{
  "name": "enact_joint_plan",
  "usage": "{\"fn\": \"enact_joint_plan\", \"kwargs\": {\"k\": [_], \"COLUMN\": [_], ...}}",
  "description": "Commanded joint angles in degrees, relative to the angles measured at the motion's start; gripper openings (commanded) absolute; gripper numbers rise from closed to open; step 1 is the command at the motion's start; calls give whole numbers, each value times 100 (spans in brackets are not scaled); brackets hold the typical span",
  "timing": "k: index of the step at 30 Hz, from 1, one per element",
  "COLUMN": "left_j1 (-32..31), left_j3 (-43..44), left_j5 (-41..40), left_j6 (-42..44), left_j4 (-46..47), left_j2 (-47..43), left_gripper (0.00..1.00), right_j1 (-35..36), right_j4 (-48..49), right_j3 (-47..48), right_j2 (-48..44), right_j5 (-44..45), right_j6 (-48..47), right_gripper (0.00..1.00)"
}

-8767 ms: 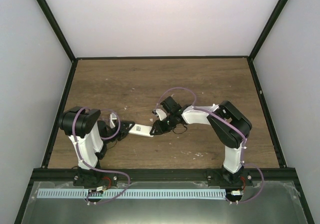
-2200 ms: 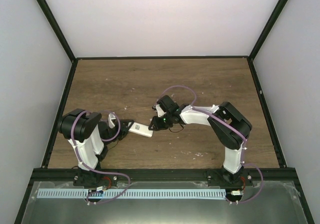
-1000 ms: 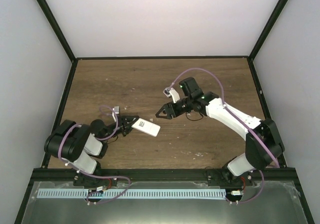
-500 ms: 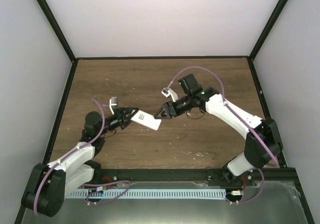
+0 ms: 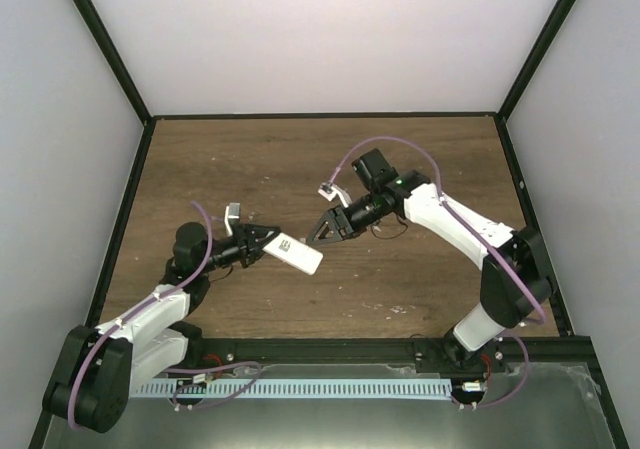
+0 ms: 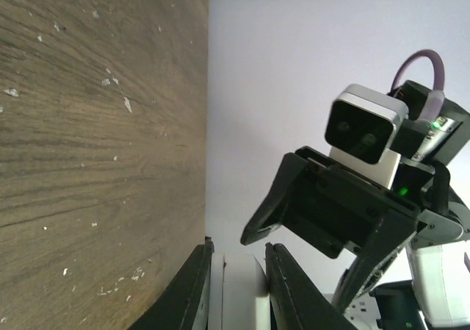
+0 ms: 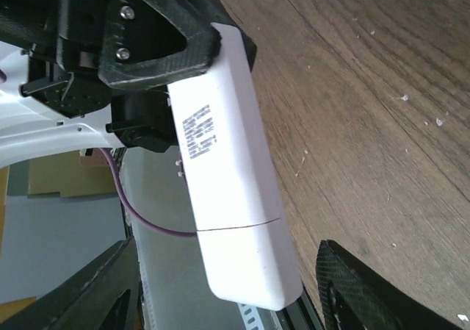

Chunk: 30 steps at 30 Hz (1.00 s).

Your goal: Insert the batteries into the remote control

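Observation:
The remote control (image 5: 293, 253), a flat white slab with dark print, is held off the table by one end in my shut left gripper (image 5: 264, 242). In the left wrist view its white edge (image 6: 242, 293) sits clamped between my two dark fingers (image 6: 192, 289). My right gripper (image 5: 325, 231) stands open at the remote's free end, apart from it. Seen from the right wrist, the remote (image 7: 228, 190) points out of the left gripper (image 7: 147, 43) and its end with a thin seam lies between my spread right fingers (image 7: 367, 289), without touching them. The batteries are out of view.
The brown wooden table (image 5: 300, 159) has black frame rails (image 5: 120, 209) on its sides and white walls beyond. A metal ledge (image 5: 330, 409) runs along the near edge behind the arm bases. Small pale flecks (image 5: 398, 309) lie on the wood.
My left arm has lifted, carrying the remote. My right gripper has risen, still at the remote's free end, and spread wider.

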Motion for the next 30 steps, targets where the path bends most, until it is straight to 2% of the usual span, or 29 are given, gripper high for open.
{"fn": "enact_joint_plan", "kwargs": {"k": [1, 13, 20, 26, 30], "left_j1": [-19, -23, -21, -21, -22], "left_j3": [177, 153, 160, 153, 121], "left_j5": [272, 477, 675, 876, 885], "left_j6": [59, -232, -212, -126, -113], "left_j4": [179, 767, 855, 1015, 1184], "left_j2": [-62, -77, -140, -69, -18], "left_gripper": [0, 0, 0, 0, 0], "right_j1": [36, 545, 570, 577, 603], "right_j4": [-149, 33, -28, -81, -169], "right_j3": [134, 245, 319, 333, 328], "right_j2": [111, 570, 599, 647, 685], "right_j5": [-106, -919, -1276, -1422, -1480], "right_j6": [-193, -388, -516, -581, -662], "right_gripper": [58, 54, 42, 28, 27]}}
